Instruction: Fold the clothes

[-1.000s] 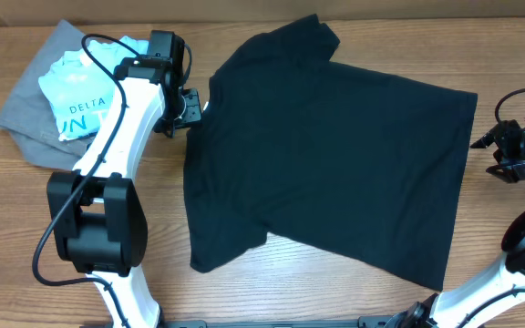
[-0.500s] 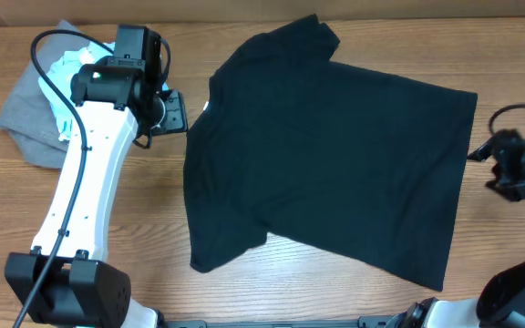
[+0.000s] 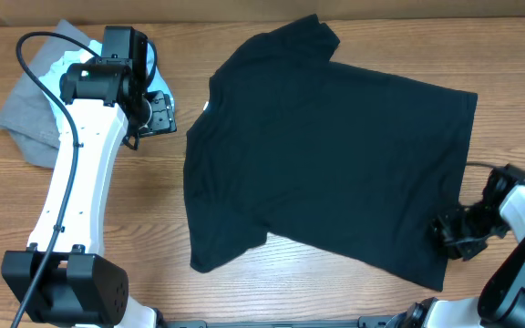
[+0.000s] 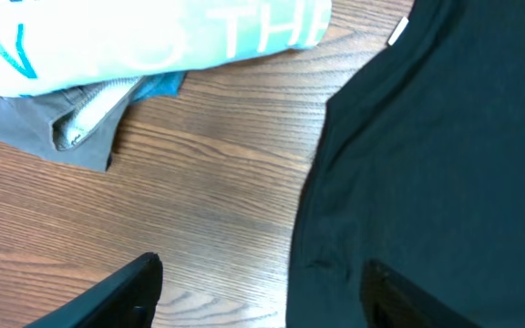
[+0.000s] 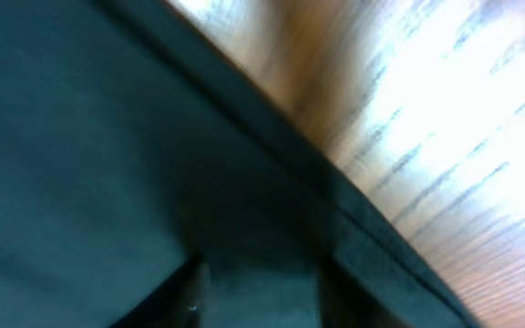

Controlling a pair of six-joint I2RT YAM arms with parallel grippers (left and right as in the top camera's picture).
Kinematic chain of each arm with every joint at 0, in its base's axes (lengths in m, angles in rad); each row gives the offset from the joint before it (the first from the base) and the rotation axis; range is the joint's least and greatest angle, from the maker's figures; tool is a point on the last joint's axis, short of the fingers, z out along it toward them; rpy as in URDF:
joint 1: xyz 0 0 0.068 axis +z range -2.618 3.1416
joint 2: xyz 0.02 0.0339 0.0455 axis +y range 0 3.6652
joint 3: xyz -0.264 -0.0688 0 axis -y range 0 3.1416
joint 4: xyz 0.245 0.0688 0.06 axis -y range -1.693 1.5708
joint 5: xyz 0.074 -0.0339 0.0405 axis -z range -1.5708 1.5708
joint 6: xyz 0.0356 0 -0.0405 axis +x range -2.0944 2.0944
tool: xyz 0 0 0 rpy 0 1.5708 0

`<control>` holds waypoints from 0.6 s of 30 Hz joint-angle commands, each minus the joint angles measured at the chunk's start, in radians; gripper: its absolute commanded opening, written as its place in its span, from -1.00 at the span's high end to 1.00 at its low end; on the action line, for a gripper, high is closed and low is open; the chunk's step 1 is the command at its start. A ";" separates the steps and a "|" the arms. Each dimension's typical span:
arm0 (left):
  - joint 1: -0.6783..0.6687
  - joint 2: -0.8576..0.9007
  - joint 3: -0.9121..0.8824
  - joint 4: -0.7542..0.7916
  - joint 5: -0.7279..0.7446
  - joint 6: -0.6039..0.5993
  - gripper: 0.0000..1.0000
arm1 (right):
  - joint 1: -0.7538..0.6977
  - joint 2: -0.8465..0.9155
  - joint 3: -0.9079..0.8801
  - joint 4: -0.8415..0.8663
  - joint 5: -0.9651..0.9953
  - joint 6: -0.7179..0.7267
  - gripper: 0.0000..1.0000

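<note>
Lying flat mid-frame on the bench, the black T-shirt is pointing collar upper left, hem right; right pincer is sitting at its lower-right hem corner, grip impossible to tell; left pincer is hovering wide, empty, beside the collar.

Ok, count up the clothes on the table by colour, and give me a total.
black T-shirt: 1
light blue T-shirt: 1
grey garment: 1
Total: 3
</note>
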 commanded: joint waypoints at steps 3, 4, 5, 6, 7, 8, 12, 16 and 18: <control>0.008 0.006 0.004 0.003 -0.020 0.016 -0.53 | -0.013 -0.003 -0.044 0.030 0.049 0.043 0.59; 0.008 0.006 0.004 0.003 -0.020 0.016 -0.53 | -0.019 -0.003 -0.037 0.031 0.072 0.048 0.68; 0.008 0.006 0.004 0.003 -0.020 0.016 -0.53 | -0.029 -0.003 -0.023 0.029 0.110 0.061 0.77; 0.008 0.006 0.004 0.003 -0.020 0.016 -0.53 | -0.048 -0.003 0.000 0.028 0.151 0.068 0.89; 0.008 0.006 0.004 0.003 -0.020 0.016 -0.54 | -0.063 -0.003 0.018 0.028 0.172 0.068 0.92; 0.008 0.006 0.004 0.002 -0.020 0.016 -0.54 | -0.082 -0.003 0.040 0.029 0.192 0.069 0.92; 0.008 0.006 0.004 0.004 -0.020 0.016 -0.59 | -0.150 -0.003 0.128 0.032 0.224 0.097 0.92; 0.008 0.010 0.003 -0.002 -0.020 0.020 -0.61 | -0.197 -0.003 0.209 0.027 0.230 0.096 0.59; 0.008 0.011 -0.001 -0.005 -0.015 0.023 -0.63 | -0.205 -0.003 0.256 -0.012 0.230 0.086 0.07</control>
